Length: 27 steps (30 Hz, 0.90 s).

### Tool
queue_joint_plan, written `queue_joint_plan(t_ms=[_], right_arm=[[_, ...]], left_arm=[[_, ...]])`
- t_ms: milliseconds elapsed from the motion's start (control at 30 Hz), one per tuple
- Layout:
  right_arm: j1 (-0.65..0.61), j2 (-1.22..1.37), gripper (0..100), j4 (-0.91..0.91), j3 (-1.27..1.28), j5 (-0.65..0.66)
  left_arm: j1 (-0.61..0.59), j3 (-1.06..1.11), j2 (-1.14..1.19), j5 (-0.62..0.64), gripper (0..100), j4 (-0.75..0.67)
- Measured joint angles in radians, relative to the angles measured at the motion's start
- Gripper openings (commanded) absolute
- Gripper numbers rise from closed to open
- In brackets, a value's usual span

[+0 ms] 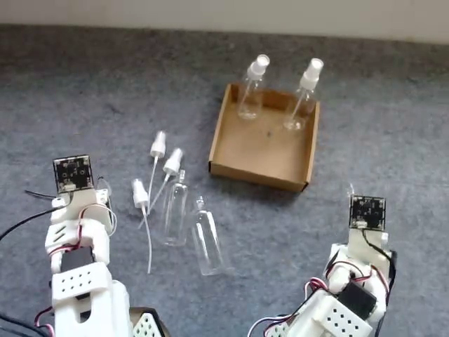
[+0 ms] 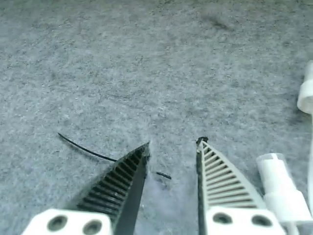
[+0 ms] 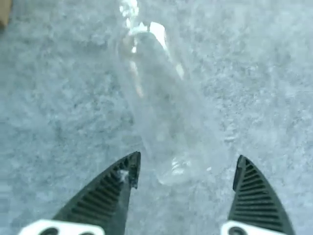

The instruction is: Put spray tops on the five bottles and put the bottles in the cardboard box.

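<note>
right jaws wide open, empty, tips either side of the base of a clear plastic bottle lying on the grey counter. left jaws open, empty, near a white spray top. we'd close gently mid-body; it may roll.

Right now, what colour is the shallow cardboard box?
Plain brown cardboard box, best in the high view.
</note>
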Motion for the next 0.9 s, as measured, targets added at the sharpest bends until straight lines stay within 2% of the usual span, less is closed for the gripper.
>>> queue_joint_plan(t_ms=[200, 900], right_arm=[[0.003, -0.034, 25.3, 0.114, -0.002, 0.0], [0.003, -0.037, 25.3, 0.118, -0.002, 0.0]], left_arm=[[-0.012, 0.057, 0.0, 0.0, 15, -0.115], [-0.012, 0.057, 0.0, 0.0, 15, -0.127]])
